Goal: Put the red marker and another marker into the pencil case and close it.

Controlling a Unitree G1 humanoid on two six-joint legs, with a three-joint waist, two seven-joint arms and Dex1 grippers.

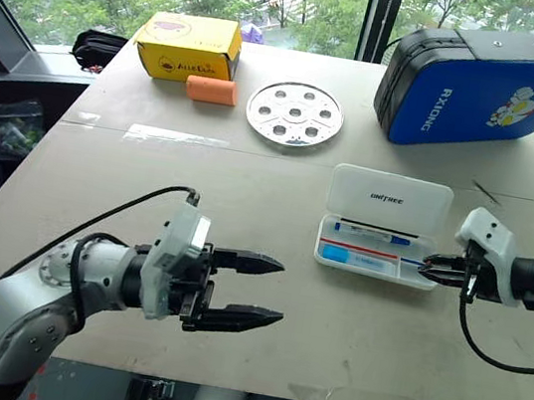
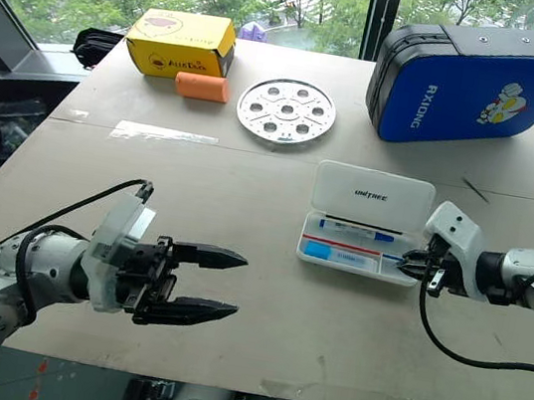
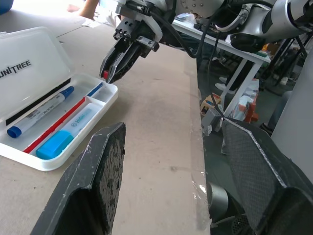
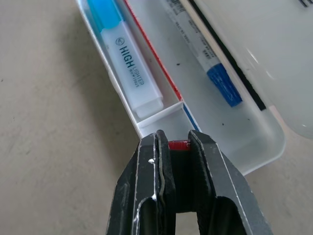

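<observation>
The red marker [image 4: 179,145] sits pinched end-on in the closed right gripper [image 1: 435,268], just at the open pencil case's [image 1: 388,200] right end, while the left gripper [image 1: 252,289] hangs open, empty and well away.

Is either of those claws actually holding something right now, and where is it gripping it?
The right gripper pinches the red marker at its end, over the open pencil case. The left gripper holds nothing.
</observation>
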